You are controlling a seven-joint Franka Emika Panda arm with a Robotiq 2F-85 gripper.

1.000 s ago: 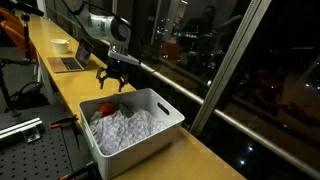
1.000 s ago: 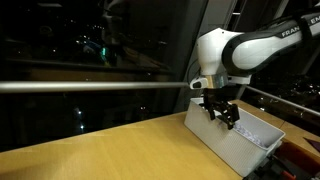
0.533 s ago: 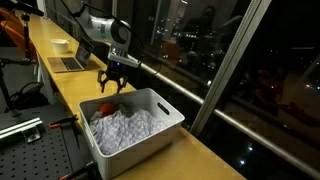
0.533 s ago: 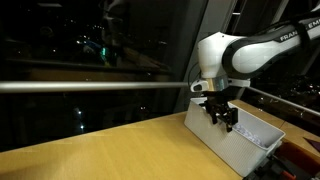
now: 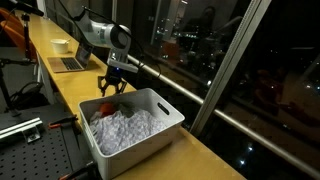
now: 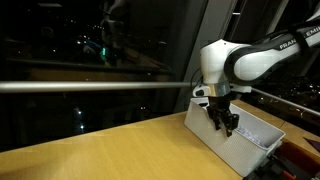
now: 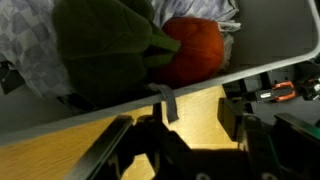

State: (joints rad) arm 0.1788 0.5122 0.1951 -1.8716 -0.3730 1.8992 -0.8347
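Exterior view: your fingers [image 5: 101,86] hung apart, gripping nothing, just outside the white bin with the red toy [image 5: 105,108] in it.
Exterior view: fingers [image 6: 228,124] dipped at the bin's [image 6: 230,152] end; toy hidden.
Wrist view: toy [image 7: 195,50] lay against the bin wall [image 7: 120,97]; by the look, you had not yet reached it.

The arm [image 5: 92,28] reaches in from beyond the bin [image 5: 168,110], its white links bent at the elbow so that the last link turns straight down. The wrist sits above one end of the bin, and the gripper [image 5: 110,88] hangs below it, pointing down just outside the rim at that end. In an exterior view the gripper [image 6: 226,122] stands level with the bin's top edge. Its dark fingers [image 7: 252,138] stand partly apart, with nothing gripped between them.
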